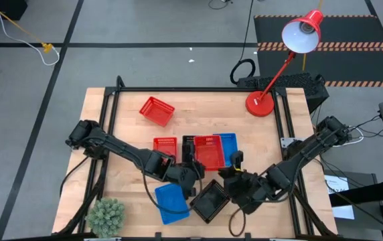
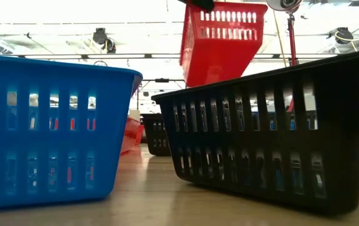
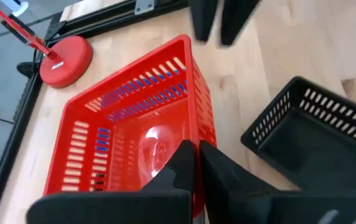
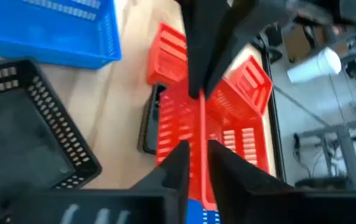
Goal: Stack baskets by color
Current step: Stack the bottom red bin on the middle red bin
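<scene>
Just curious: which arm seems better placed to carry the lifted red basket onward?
Probably left: the left tool is shut on the red mesh plastic basket, while the right tool stands open around its wall.

I count three red baskets (image 1: 157, 110), two blue baskets (image 1: 171, 203) and two black baskets (image 1: 210, 201) from above. One lamp (image 1: 260, 104) at 1 o'clock, one plant (image 1: 106, 215) at 7.

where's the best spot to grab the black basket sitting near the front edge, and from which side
Take the black basket by its thin top rim, one finger inside and one outside a wall, coming straight down from above. It sits upright with its open side up, and the mesh walls are thin enough to pinch. The wall away from the blue basket looks the safer choice, since the blue one lies close beside it.
</scene>
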You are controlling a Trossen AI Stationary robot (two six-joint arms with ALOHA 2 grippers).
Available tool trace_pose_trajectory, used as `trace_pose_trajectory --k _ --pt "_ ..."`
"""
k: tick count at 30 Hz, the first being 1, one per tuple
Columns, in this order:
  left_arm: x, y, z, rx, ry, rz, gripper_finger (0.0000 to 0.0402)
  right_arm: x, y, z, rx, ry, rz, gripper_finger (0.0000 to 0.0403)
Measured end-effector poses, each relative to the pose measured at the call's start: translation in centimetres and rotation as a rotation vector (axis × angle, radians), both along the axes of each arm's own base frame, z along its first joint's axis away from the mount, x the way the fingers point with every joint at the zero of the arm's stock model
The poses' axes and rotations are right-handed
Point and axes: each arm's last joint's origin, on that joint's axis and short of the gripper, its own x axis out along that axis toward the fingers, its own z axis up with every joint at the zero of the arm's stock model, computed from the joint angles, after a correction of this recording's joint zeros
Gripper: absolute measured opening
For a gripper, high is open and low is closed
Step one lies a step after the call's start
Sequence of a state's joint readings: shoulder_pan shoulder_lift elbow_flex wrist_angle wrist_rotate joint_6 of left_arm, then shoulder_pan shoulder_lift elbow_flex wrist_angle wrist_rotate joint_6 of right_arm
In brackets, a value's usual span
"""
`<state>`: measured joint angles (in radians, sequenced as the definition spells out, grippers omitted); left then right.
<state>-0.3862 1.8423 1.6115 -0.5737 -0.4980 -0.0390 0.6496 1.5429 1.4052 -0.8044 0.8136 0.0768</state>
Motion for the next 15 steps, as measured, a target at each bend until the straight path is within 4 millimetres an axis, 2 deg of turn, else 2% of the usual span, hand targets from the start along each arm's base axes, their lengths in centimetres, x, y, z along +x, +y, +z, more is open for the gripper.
trace_pose_trajectory --k 7,11,15 --pt "-1.5 -1.0 -0.5 0.052 0.1 -0.007 0.0007 -0.6 2.3 1.0 -0.013 -0.096 0.118 0.0137" --pt "-3.2 -1.5 -0.1 0.077 0.144 0.038 0.0007 -2.4 2.8 2.3 -0.002 -0.137 0.154 0.0161" --pt "-5.4 -2.7 0.4 0.121 0.166 0.073 0.0007 -4.9 2.9 4.4 0.089 -0.197 0.182 0.0165"
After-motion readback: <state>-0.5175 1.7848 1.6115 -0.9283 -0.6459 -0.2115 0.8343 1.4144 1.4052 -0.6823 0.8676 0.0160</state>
